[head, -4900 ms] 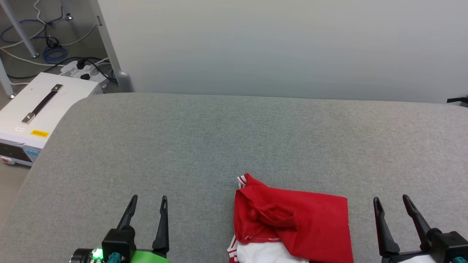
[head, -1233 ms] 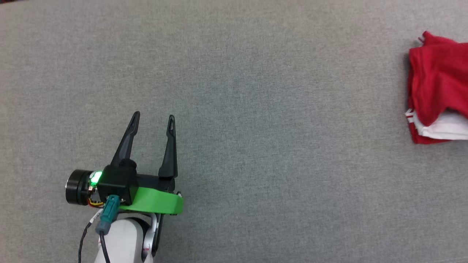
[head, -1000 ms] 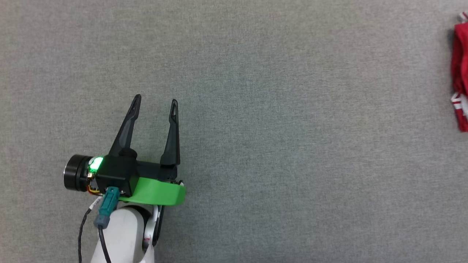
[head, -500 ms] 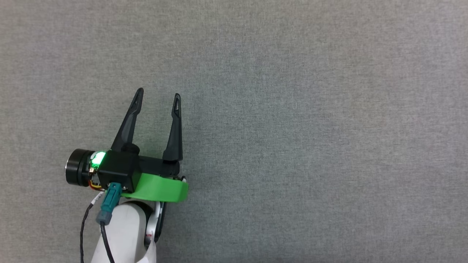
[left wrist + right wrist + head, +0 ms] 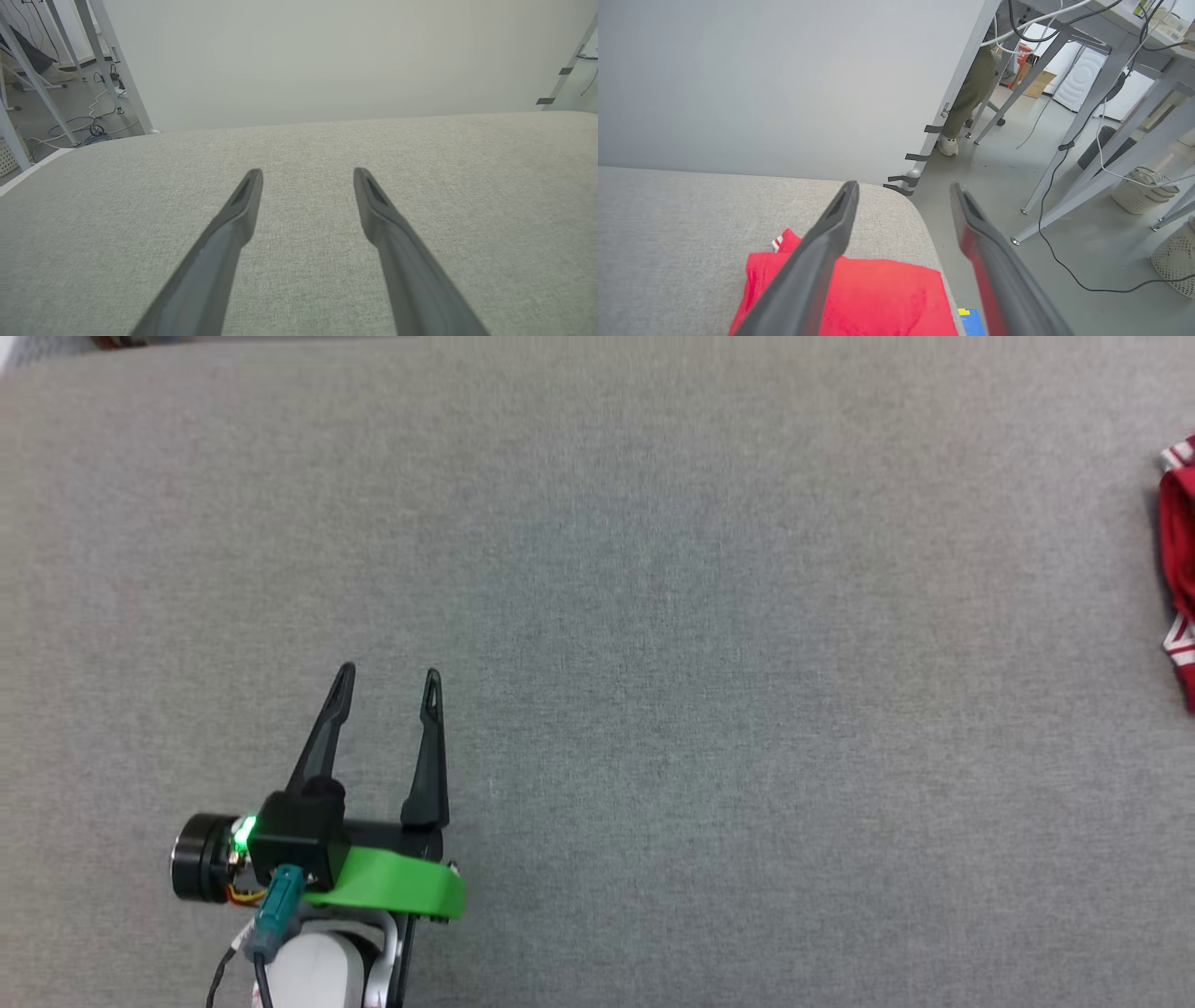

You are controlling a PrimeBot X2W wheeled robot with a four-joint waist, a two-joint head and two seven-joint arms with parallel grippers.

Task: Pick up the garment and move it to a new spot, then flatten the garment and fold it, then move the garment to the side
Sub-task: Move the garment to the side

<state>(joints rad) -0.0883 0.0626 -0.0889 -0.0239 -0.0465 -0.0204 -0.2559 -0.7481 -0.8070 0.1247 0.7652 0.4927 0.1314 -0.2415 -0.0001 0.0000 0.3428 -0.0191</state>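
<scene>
The garment (image 5: 882,298), red with a bit of red-and-white striped trim, lies folded near the right end of the grey padded table (image 5: 668,224). In the head view just its left edge, the garment (image 5: 1178,551), peeks in at the right border. My right gripper (image 5: 903,189) hovers open above it, fingers apart with nothing between them. My left gripper (image 5: 387,674) is open over bare grey cloth at the lower left, far from the garment; the left wrist view has the same left gripper (image 5: 306,173) with its fingers spread and empty.
Beyond the table's rounded right end lie grey floor, metal table legs (image 5: 1069,140), loose cables and white baskets (image 5: 1141,189). A person's leg and shoe (image 5: 955,135) stand behind the partition. A pale wall runs along the table's far side.
The head camera has shifted, so the garment's edge shows again at the right border and the left gripper sits lower in the picture.
</scene>
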